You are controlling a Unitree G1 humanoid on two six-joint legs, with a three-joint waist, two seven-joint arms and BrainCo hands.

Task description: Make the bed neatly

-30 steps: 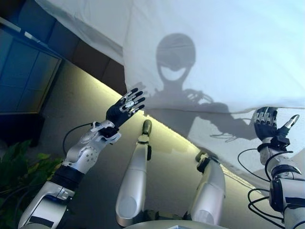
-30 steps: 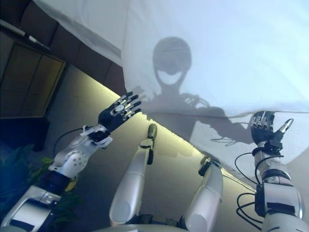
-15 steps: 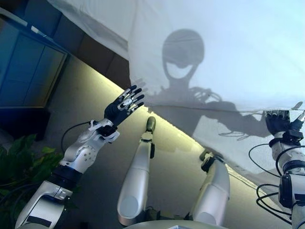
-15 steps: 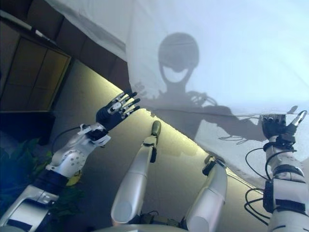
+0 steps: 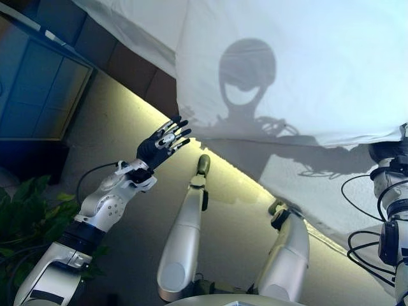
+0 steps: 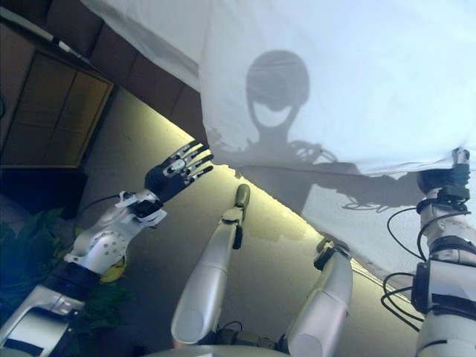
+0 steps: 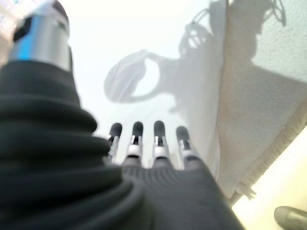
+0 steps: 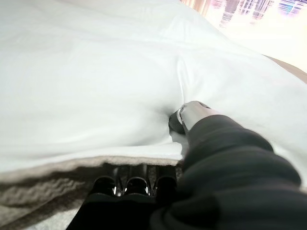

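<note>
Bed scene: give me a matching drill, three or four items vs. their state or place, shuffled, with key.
Items:
1. left hand
2. right hand
3. white duvet
4. green plant

States:
A. leaves at the lower left, beside the left arm
B. fingers straight, holding nothing
C. spread over the bed
D. fingers tucked under the duvet's edge, thumb on top

Pairs: 1-B, 2-D, 3-C, 4-A
</note>
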